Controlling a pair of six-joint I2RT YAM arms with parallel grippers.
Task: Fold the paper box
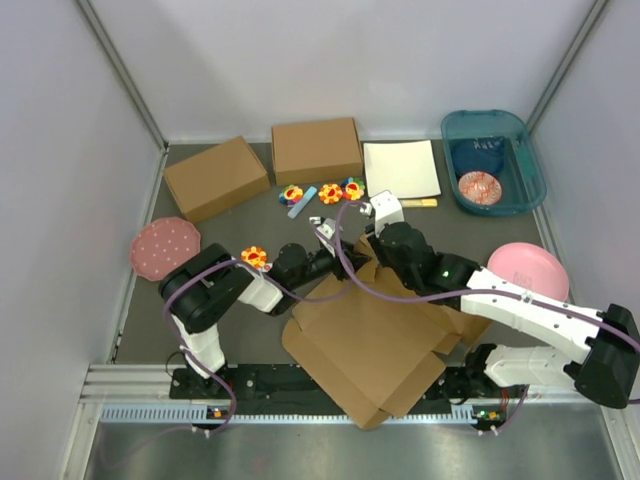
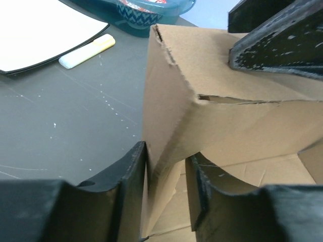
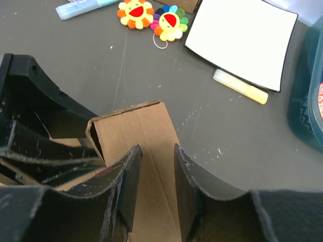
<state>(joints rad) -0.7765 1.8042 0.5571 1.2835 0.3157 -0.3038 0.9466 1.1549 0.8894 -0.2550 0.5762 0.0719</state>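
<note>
Nearest, the box (image 1: 370, 345) lies as a skewed, mostly flat sheet on the worktop (image 1: 250, 330), one corner hanging over the near edge between the arm bases. At its far side one wall is folded up, and both tools meet there. Left tool (image 2: 166, 154): part open, straddling the wall's end edge, one finger against the cardboard, no firm pinch seen. Right tool (image 3: 156, 148): part open too, fingers resting on the wall's top face, gripping nothing I can see. Task looks early, only this wall and one at the right side up. Risks: the wall springs back flat if the right tool lifts before the left one closes. Pushing on the wall could slide the loose box off the near edge. The ragged crease at the corner could tear under a hard squeeze. Flower toy (image 1: 254, 257) sits just beside the left arm and could get swept. Speckled plate (image 1: 165, 248) left, pink plate (image 1: 528, 268) right. Further back: more flowers (image 1: 330, 193), blue marker (image 1: 302, 202), white sheet (image 1: 400, 168), yellow marker (image 1: 425, 202). Farthest: two made boxes (image 1: 316, 150), teal tub (image 1: 530, 160).
</note>
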